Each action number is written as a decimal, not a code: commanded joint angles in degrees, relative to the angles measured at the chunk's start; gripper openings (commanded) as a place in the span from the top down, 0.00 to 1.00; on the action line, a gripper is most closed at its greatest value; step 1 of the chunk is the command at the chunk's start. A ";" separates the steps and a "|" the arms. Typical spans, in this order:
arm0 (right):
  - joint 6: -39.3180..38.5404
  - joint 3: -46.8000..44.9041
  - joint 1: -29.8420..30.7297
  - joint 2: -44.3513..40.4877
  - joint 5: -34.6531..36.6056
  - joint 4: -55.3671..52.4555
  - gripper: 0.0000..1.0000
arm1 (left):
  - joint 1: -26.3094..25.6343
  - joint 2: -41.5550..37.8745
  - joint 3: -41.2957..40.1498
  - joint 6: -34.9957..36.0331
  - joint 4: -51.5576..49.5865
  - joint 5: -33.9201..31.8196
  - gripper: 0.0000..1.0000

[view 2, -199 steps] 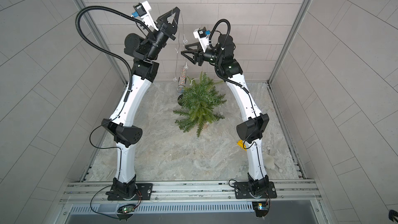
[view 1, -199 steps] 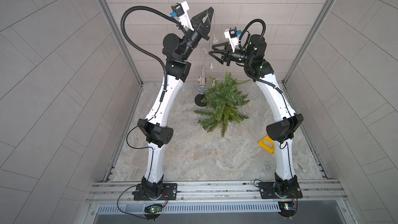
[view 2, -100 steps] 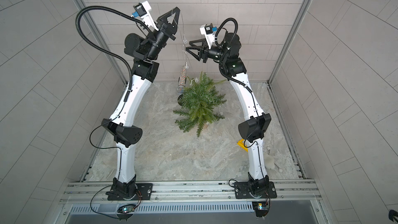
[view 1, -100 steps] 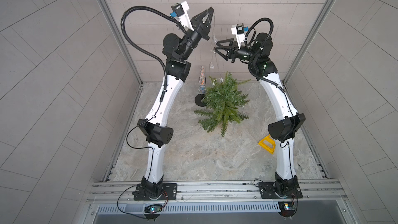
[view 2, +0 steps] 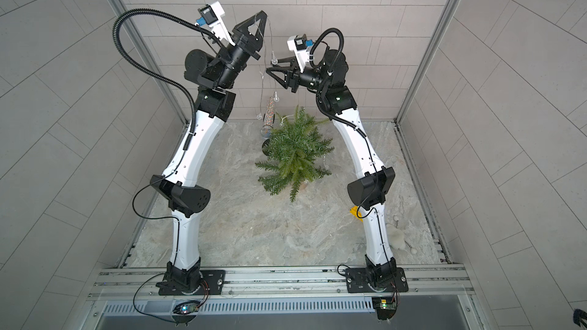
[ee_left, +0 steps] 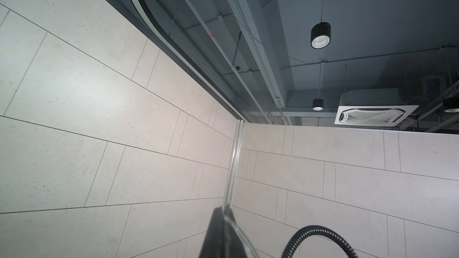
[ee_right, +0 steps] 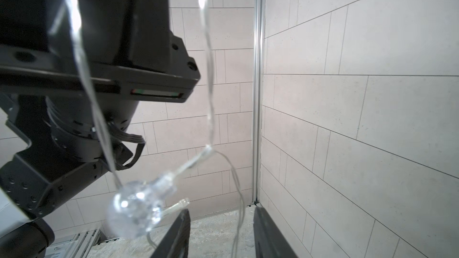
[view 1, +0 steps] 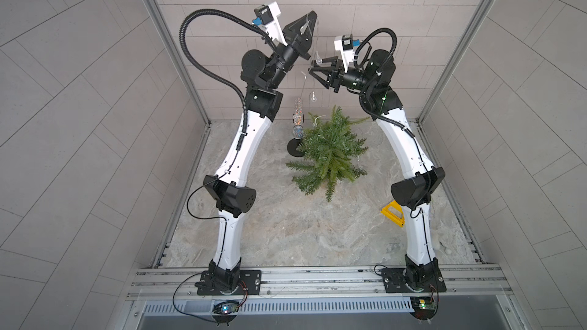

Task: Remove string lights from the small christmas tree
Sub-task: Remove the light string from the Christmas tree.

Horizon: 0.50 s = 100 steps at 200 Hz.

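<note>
string lights (ee_right: 135,207) seemingly pinched, left claw (ee_left: 223,214) cropped

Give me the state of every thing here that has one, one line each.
left gripper: shut on the string lights, raised high.
right gripper: open, wire passing between the jaws.
string lights: hanging from the left gripper, lower end on the small christmas tree.
small christmas tree: upright, lights partly on it.
microphone: upright, beside the tree.
</note>
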 commanded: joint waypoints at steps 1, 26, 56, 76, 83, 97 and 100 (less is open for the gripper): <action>0.25 1.05 0.28 1.46 1.53 0.20 0.62 | -0.34 -1.35 -0.11 -0.15 1.75 1.02 1.00; -0.87 1.05 0.65 1.33 1.65 -0.33 0.74 | -0.33 -1.46 -0.32 -0.08 1.69 1.28 1.00; -1.81 1.05 0.39 0.93 2.90 -0.81 1.00 | -0.35 -2.69 -3.57 0.10 2.72 1.41 1.00; -2.99 1.05 0.00 0.44 4.93 -1.42 1.00 | -0.21 -4.57 -7.35 0.84 3.29 1.45 1.00; -3.75 1.05 -0.16 0.19 5.89 -1.62 1.00 | -0.07 -5.40 -8.88 1.27 3.33 1.52 1.00; -4.98 1.05 -0.55 -0.41 8.68 -2.00 1.00 | 0.14 -7.24 -12.37 2.25 3.46 1.39 0.96; -5.21 1.05 -0.68 -0.56 9.17 -2.12 1.00 | 0.21 -7.63 -13.14 2.36 3.50 1.29 0.96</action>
